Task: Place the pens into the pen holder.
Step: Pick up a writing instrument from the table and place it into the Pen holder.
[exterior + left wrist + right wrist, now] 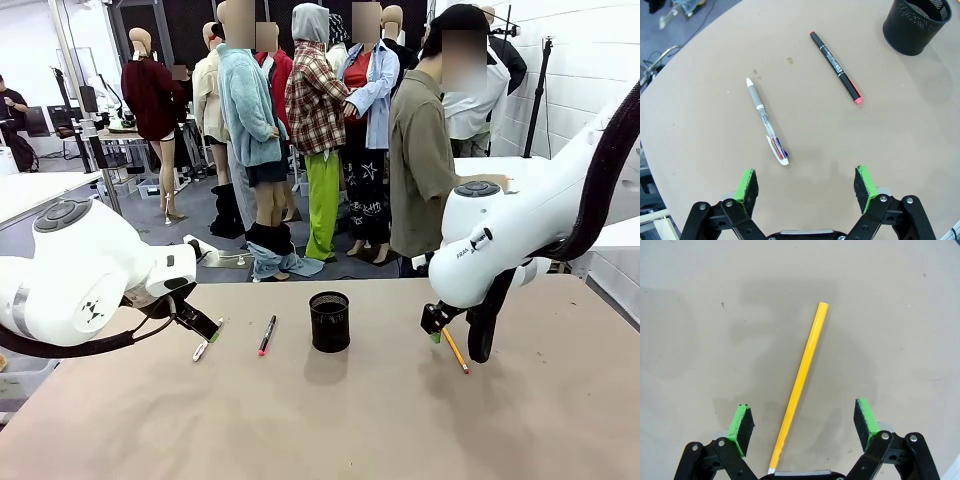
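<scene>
Right tool (803, 416) spread over pencil (808, 367), pen holder (329, 321) upright

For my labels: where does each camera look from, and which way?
Front: robot's side, facing across the table to the person; left arm and right arm show.
Left wrist: looks down on pen, marker, pen holder; open left gripper below.
Right wrist: looks down on pencil; open right gripper below.
Shared: front and left wrist show the pen holder.

The left gripper (208, 328) hangs low, left of the pen holder (329, 321), jaws spread wide. The right gripper (436, 333) hangs low on the pen holder's right, jaws likewise wide apart.
</scene>
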`<state>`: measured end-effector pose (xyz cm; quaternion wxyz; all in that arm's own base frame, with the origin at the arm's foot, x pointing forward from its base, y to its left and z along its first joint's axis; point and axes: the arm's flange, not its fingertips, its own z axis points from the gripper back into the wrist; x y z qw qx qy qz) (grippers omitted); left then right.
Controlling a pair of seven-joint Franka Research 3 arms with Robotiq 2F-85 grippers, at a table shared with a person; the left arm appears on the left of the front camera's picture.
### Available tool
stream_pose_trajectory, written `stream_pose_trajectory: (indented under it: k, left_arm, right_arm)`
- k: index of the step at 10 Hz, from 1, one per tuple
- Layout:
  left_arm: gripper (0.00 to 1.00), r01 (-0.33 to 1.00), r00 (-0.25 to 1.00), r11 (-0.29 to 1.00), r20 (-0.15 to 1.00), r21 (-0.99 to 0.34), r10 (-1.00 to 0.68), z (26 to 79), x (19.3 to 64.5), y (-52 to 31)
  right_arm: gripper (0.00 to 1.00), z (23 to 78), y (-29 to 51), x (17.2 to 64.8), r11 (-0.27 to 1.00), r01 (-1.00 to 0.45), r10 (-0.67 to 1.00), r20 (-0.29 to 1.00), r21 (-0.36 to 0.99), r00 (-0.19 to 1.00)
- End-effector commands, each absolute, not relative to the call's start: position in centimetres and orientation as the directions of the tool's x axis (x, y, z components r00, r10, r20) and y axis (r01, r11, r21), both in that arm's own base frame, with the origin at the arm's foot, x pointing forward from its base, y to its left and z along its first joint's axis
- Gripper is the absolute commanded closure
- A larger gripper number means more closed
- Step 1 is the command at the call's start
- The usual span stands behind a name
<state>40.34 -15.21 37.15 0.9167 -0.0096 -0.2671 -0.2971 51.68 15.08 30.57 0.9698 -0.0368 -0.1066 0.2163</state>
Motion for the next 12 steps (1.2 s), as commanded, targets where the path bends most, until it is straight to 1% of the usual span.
stream_pose_trajectory:
  k: [1, 2, 3, 7, 8, 12]
  left_arm:
    - [0.0, 0.548, 0.682, 0.825, 0.496, 0.14, -0.537, 37.17, 40.36, -15.09]
    - [0.0, 0.548, 0.682, 0.825, 0.496, 0.14, -0.537, 37.17, 40.36, -15.09]
    - [0.0, 0.548, 0.682, 0.825, 0.496, 0.14, -0.537, 37.17, 40.36, -15.09]
    - [0.0, 0.548, 0.682, 0.825, 0.496, 0.14, -0.537, 37.17, 40.36, -15.09]
    - [0.0, 0.548, 0.682, 0.825, 0.496, 0.14, -0.537, 37.17, 40.36, -15.09]
    - [0.0, 0.548, 0.682, 0.825, 0.496, 0.14, -0.537, 37.17, 40.36, -15.09]
  right_arm:
    - [0.0, 29.98, 15.73, 52.15, 0.913, -0.389, 0.406, 0.177, -0.121, 0.897]
    - [0.0, 29.75, 15.88, 52.08, 0.912, -0.398, 0.409, 0.172, -0.097, 0.896]
    - [0.1, 29.65, 15.95, 51.9, 0.908, -0.405, 0.417, 0.177, -0.105, 0.891]
    - [0.88, 29.98, 16.05, 51.88, 0.913, -0.399, 0.408, 0.163, -0.082, 0.898]
    - [1.0, 30.07, 15.92, 51.9, 0.916, -0.396, 0.401, 0.159, -0.065, 0.902]
    - [1.0, 29.12, 15.12, 52.71, 0.918, -0.397, 0.397, 0.096, -0.015, 0.913]
